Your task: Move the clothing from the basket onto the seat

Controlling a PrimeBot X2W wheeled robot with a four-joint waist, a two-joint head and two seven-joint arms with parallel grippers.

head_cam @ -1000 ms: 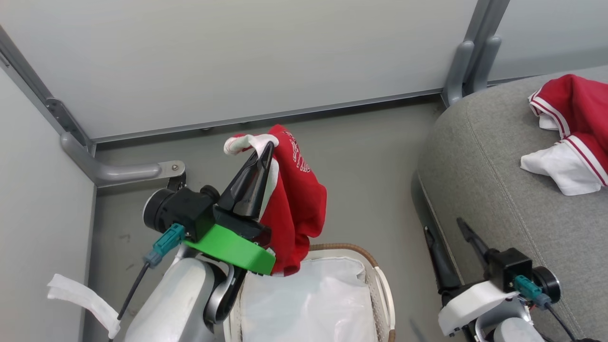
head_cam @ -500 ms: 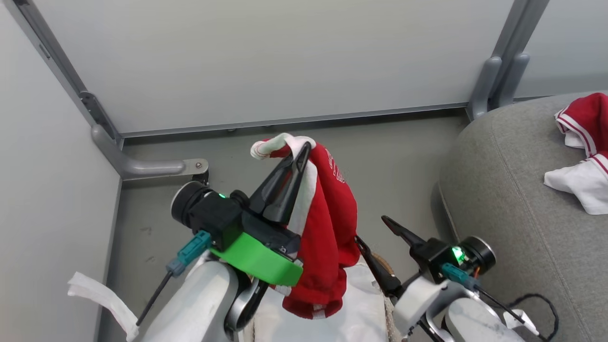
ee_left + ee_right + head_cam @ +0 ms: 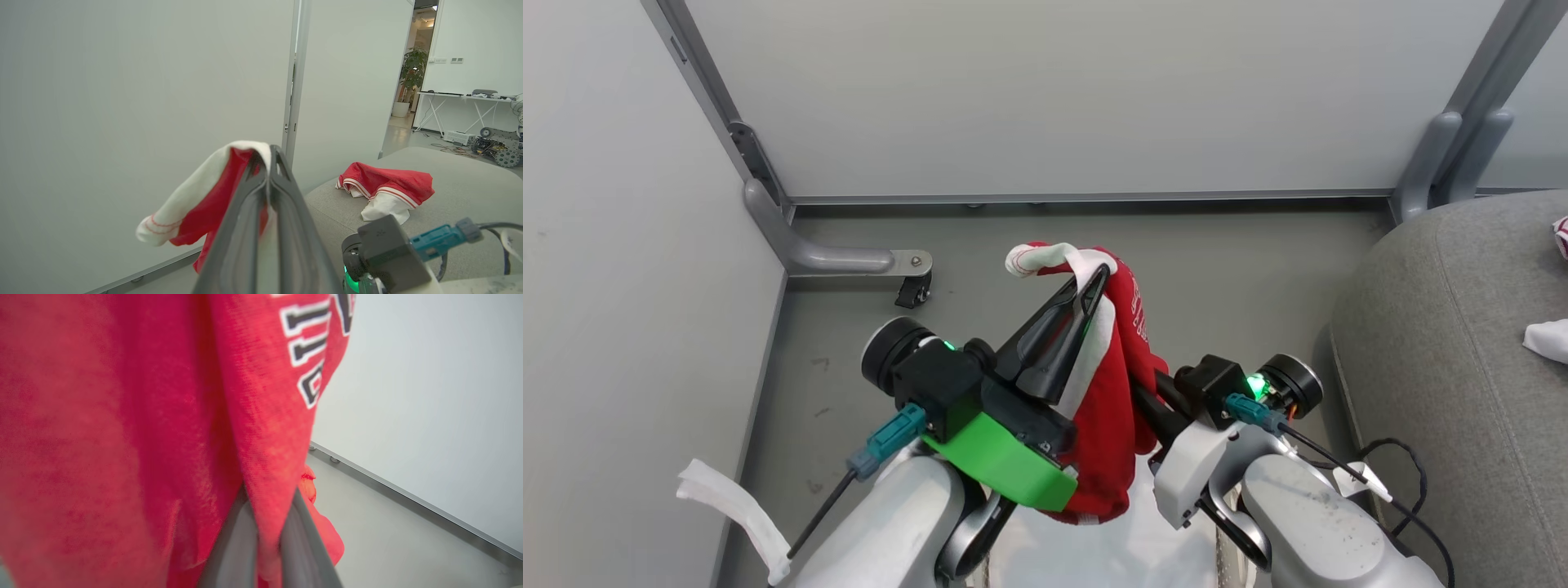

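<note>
Two grippers pinch one red garment [image 3: 1115, 384] at mid-frame: left gripper [image 3: 1096, 278] clamped on its white, red-stitched edge, right gripper [image 3: 269, 522] closed on a red fold. Its dark, white-edged lettering is cropped and unreadable. A second garment [image 3: 384, 183] lies on the seat [image 3: 1445, 343], right

We seem to be in a robotics lab within an office: pale partition panels [image 3: 1054, 90] on metal posts [image 3: 1462, 155], a potted plant [image 3: 412, 69], a white surface [image 3: 461, 94] carrying gear, and a small wheeled machine [image 3: 496, 145] on the floor.
</note>
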